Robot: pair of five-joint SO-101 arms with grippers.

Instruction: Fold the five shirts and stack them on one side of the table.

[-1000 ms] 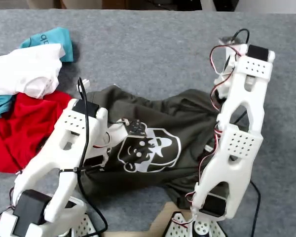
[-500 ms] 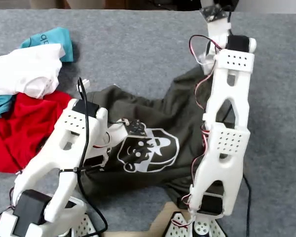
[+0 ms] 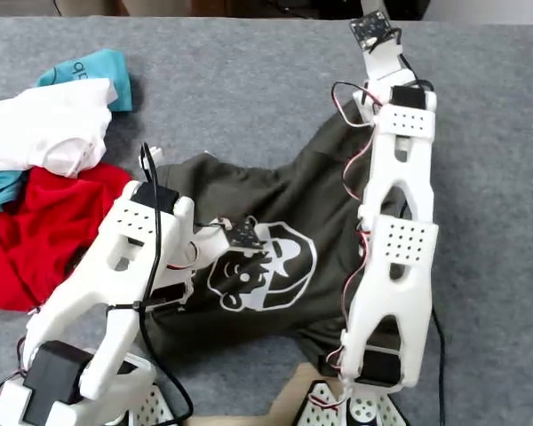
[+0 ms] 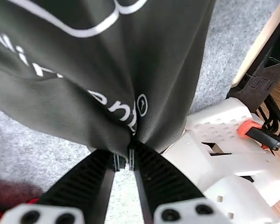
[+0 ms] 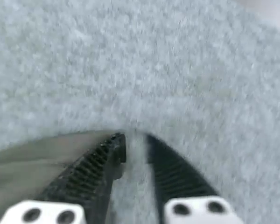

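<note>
Grey table (image 3: 249, 98), left fingers (image 4: 93, 182) pinched on dark shirt (image 3: 275, 204), right fingers (image 5: 95, 172) narrowly apart

Table's (image 3: 249, 89) covered in grey felt-ish carpet, edge to edge in the high view. A pale wooden board (image 3: 289, 395) pokes in at the bottom middle of the frame, and there's a dark strip (image 3: 275, 7) along the very top edge behind the table.

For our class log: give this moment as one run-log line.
left claw shut on dark shirt | right claw at its far edge
</note>
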